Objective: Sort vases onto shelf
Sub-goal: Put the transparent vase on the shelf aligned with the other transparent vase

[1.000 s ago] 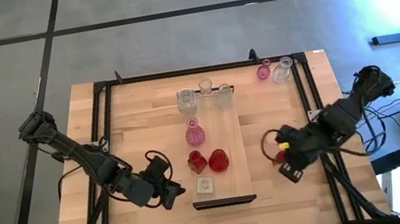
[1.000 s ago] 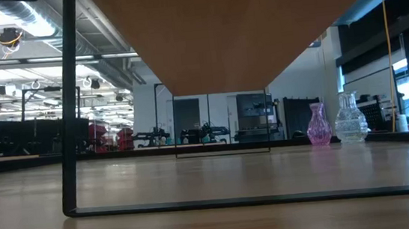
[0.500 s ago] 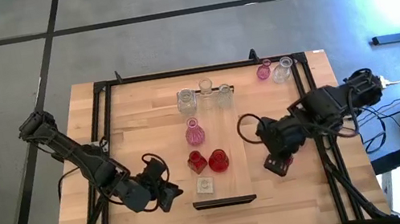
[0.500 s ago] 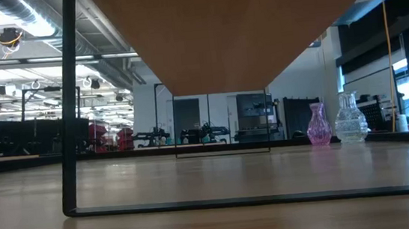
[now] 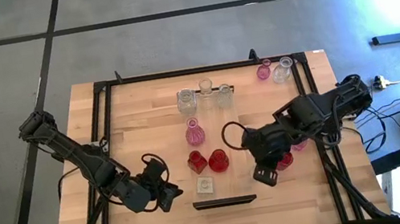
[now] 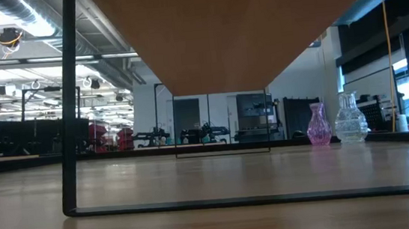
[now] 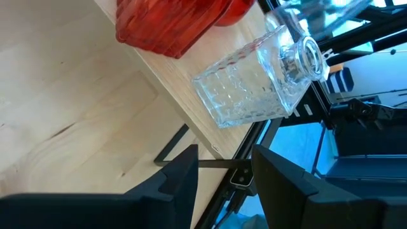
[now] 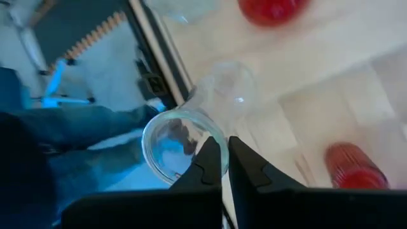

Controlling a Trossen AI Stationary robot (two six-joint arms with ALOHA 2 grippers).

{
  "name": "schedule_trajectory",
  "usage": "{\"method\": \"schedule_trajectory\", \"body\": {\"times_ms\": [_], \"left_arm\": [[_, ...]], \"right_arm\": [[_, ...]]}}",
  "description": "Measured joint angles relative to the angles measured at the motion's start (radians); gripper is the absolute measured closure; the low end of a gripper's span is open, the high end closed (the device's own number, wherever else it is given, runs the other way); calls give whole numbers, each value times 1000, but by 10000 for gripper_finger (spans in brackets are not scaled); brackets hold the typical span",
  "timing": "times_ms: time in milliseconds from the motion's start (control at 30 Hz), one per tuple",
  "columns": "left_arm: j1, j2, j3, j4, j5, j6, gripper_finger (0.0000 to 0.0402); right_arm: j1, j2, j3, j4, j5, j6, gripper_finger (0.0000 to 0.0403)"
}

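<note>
The shelf (image 5: pixel 224 132) is a long light-wood board on a black frame in the middle of the table. On it stand three clear vases (image 5: pixel 205 88), a pink vase (image 5: pixel 195 134), two red vases (image 5: pixel 218 160) and a clear squat vase (image 5: pixel 205 185). My right gripper (image 5: pixel 262 175) is just right of the shelf's near end and is shut on a clear vase (image 8: pixel 210 108). My left gripper (image 5: pixel 170 193) is open, left of the squat vase (image 7: pixel 254 89). A red vase (image 5: pixel 284 160) stands on the table beside my right gripper. My right gripper pinches the clear vase at its mouth rim (image 8: pixel 216 143), seemingly one finger inside the mouth and one outside. The vase points away from the fingers, mouth toward the wrist. Whether its body rests on anything, I cannot tell.
A pink vase (image 5: pixel 263 70) and a clear vase (image 5: pixel 282 70) stand at the table's far right corner and also show in the low view (image 6: pixel 318 124). The shelf's underside (image 6: pixel 241 28) spans the low view. Black frame bars (image 5: pixel 106 136) run along the table's sides.
My right gripper has gone toward the table's left, from near the right edge to just beside the shelf's near end. The red vase on the table has stayed where it was.
</note>
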Motion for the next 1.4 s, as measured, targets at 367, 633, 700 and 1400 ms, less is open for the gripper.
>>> {"method": "schedule_trajectory", "body": {"times_ms": [367, 633, 700, 1400], "left_arm": [[0, 0, 0, -21, -1, 0, 263], [0, 0, 0, -21, -1, -1, 263], [0, 0, 0, -21, -2, -1, 263], [0, 0, 0, -38, -2, 0, 263]], "right_arm": [[-6, 36, 1, 47, -19, -55, 403], [-27, 44, 1, 65, -39, -80, 392], [-37, 44, 1, 66, -38, -81, 380], [-53, 32, 46, 118, 57, -76, 304]]}}
